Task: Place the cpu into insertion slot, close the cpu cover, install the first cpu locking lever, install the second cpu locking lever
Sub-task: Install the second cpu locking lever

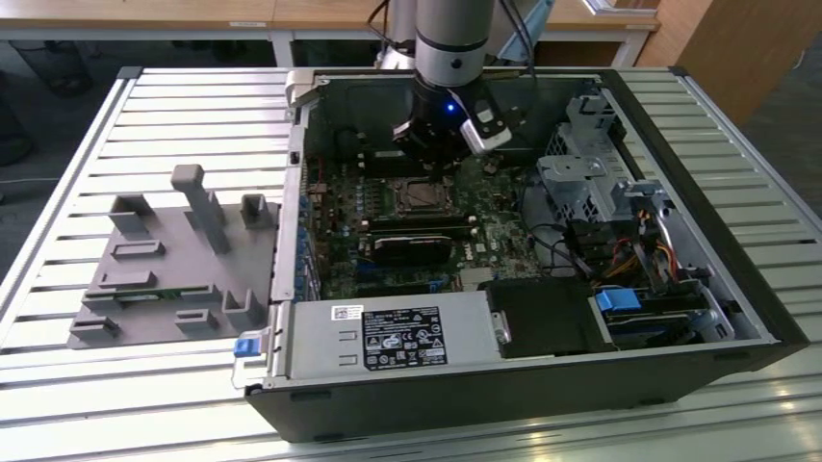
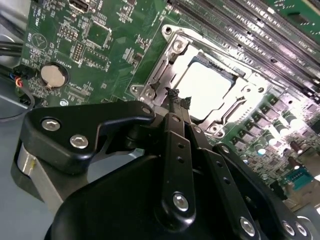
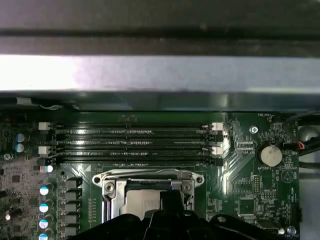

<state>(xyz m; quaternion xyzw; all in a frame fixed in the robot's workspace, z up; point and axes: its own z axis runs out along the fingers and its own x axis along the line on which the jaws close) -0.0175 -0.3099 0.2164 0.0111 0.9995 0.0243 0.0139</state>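
Observation:
The cpu (image 2: 202, 90) lies flat in the insertion slot (image 1: 418, 195) on the green board, its silver top bright in both wrist views. The cpu cover (image 2: 250, 95) is down over it as a silvery frame, and the chip shows through its window. My gripper (image 2: 179, 98) hangs just above the socket's edge. Its black fingers (image 2: 175, 145) are drawn together at the tips, with nothing visible between them. In the exterior view the gripper (image 1: 440, 152) stands over the far side of the socket. The first wrist view has the cover (image 3: 150, 176) and cpu (image 3: 137, 200) partly behind the gripper (image 3: 169, 200).
Long black memory slots (image 3: 132, 142) run beside the socket, with a coin battery (image 3: 270, 155) nearby. The case wall (image 3: 160, 72) rises close behind. A power supply (image 1: 385, 337) and drive cage (image 1: 578, 183) crowd the case. A grey fixture (image 1: 167, 260) sits at the exterior view's left.

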